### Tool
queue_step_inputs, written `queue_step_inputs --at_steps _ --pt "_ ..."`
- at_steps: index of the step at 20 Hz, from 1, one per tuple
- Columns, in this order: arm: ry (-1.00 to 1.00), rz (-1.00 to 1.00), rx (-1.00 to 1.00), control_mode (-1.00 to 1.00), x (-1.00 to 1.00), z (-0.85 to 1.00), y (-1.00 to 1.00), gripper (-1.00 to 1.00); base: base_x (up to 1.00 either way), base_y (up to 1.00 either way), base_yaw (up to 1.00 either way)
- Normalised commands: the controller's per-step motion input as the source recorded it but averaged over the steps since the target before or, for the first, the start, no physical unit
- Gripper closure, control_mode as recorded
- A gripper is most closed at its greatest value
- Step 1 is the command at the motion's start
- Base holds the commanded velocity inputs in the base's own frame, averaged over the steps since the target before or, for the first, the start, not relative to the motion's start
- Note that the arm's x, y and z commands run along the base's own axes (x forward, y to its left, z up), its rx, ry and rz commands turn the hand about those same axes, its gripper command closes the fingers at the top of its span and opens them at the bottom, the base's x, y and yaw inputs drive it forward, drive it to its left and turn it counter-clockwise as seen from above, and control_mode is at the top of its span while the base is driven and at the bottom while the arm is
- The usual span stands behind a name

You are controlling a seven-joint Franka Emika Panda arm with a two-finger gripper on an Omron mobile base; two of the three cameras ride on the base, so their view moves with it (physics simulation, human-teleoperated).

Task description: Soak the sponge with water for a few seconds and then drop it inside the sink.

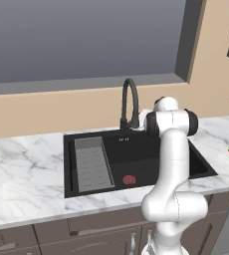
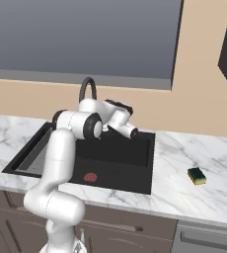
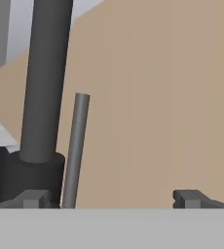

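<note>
White marble counter (image 1: pixel 22 164) is seen running below a beige wall and a wide grey window (image 1: pixel 81 40), with the sink (image 1: pixel 146 154) recessed into it as a black basin. Inside the sink, a grey ribbed tray (image 1: pixel 92 164) is set at its left end and a red drain (image 1: pixel 129 180) lies on its floor near the front. At the back rim of the sink a black arched faucet (image 1: pixel 130 102) is mounted. The gripper (image 3: pixel 116 199) is held just beside the faucet base and its thin grey lever (image 3: pixel 76 151), with the fingertips spread wide and nothing between them. The sponge (image 2: pixel 197 175) is found on the counter well to the right of the sink.
</note>
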Motion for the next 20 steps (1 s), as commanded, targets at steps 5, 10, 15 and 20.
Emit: queue_step_inputs --at_steps 5,10,15,20 --pt "0.00 0.00 0.00 -1.00 0.16 -0.14 0.00 -1.00 0.00 0.00 0.00" --pt "0.00 0.00 0.00 -1.00 0.17 -0.10 0.00 -1.00 0.00 0.00 0.00" --pt "0.00 -0.03 0.00 -1.00 0.13 -0.03 0.00 -1.00 0.00 0.00 0.00" --pt "0.00 -0.06 0.00 -1.00 0.17 -0.08 0.00 -1.00 0.00 0.00 0.00"
